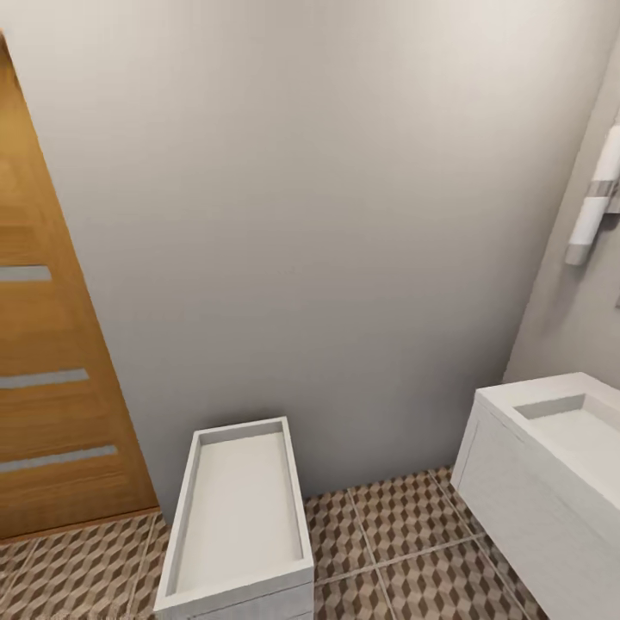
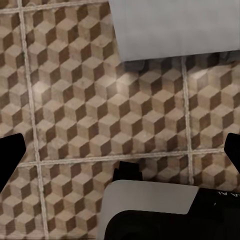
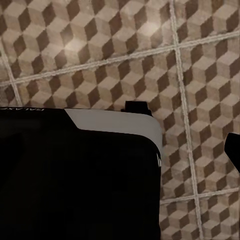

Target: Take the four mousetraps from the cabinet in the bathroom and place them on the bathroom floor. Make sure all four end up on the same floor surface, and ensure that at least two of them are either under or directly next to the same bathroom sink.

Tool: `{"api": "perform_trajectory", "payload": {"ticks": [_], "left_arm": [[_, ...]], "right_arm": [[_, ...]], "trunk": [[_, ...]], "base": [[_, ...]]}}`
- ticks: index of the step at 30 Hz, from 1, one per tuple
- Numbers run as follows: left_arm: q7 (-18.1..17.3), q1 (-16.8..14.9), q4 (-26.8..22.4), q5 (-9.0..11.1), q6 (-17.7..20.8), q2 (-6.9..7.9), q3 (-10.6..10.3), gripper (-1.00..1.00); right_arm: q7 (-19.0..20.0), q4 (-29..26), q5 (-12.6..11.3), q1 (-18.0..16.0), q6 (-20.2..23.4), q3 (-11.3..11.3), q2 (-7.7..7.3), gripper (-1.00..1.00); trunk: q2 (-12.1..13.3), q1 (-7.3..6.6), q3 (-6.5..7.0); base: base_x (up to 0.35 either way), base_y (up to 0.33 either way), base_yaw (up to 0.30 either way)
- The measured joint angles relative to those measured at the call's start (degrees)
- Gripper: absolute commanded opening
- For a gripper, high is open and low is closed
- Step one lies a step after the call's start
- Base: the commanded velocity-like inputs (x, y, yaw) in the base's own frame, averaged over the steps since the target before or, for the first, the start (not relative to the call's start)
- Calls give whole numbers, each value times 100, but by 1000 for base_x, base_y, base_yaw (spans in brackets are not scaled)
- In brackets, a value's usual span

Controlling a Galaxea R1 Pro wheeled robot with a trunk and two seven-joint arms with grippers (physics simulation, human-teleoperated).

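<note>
The mousetraps are out of view. The white wall-hung sink (image 1: 517,508) shows at the right of the head view, its basin open on top, above the cube-patterned bathroom floor (image 1: 405,525). In the left wrist view my left gripper (image 2: 120,152) is open over the bare floor (image 2: 100,100), a black fingertip (image 2: 10,157) at each side edge and nothing between them. My right gripper (image 3: 122,150) hangs over the floor (image 3: 100,50). One fingertip (image 3: 234,152) sits far out at the edge, and my own black and white body hides the other.
A white rectangular unit with a recessed top (image 1: 237,508) stands against the grey wall at lower centre. A wooden door (image 1: 52,413) is at the left. A white tubular lamp (image 1: 594,202) hangs on the right wall. A pale grey block (image 2: 170,30) shows in the left wrist view.
</note>
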Motion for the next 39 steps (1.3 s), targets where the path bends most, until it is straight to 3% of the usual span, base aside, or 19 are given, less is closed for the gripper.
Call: {"api": "perform_trajectory", "payload": {"ticks": [19,39], "left_arm": [[0,0,1,0,0,0,-2,100],[0,0,1,0,0,0,-2,100]], "right_arm": [[0,0,0,-1,6,1,-5,100],[26,0,8,0,-16,0,-7,100]], "trunk": [[0,0,0],[0,0,0]], "base": [[0,0,269],[0,0,69]]}}
